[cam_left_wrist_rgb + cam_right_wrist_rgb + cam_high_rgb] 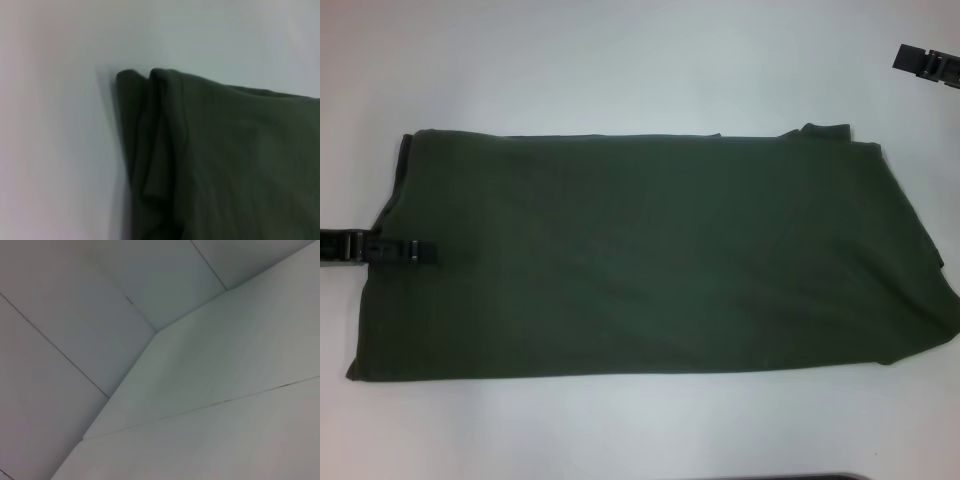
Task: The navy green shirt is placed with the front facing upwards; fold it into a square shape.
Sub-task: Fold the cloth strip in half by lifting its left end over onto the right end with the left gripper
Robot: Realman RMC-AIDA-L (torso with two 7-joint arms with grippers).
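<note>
- Tabletop (620, 60): plain white, filling nearly the whole head view; nothing else is sitting on it apart from the shirt. A thin dark strip is showing at the very bottom edge of that view; can't tell what it is.
- Room: right wrist view is showing only pale panels (75, 340) with thin dark seams meeting at an angle, plus a white slab edge. No object in it.
- Navy green shirt (640, 255): lying flat mid-tabletop as a long band running left to right, plain dark olive side up, no lettering showing. Far edge is running straight; right end is reaching the frame edge and looking uneven, with a small flap poking up at the far right corner. Left end is slanting, wider toward the near side.
- Left wrist view: a folded corner of the shirt (160, 140) is sitting on the white surface, stacked layers and a rolled hem edge visible.
- Left gripper (425, 252): coming in low from the left frame edge, tips lying over the shirt's left edge about halfway along that end. Jaws are at the cloth; can't tell how far open they are or if they're pinching it.
- Right gripper (928, 64): sitting at the far right corner of the head view, over bare tabletop, well apart from the shirt. Only partly in frame; jaws' state can't be told.
</note>
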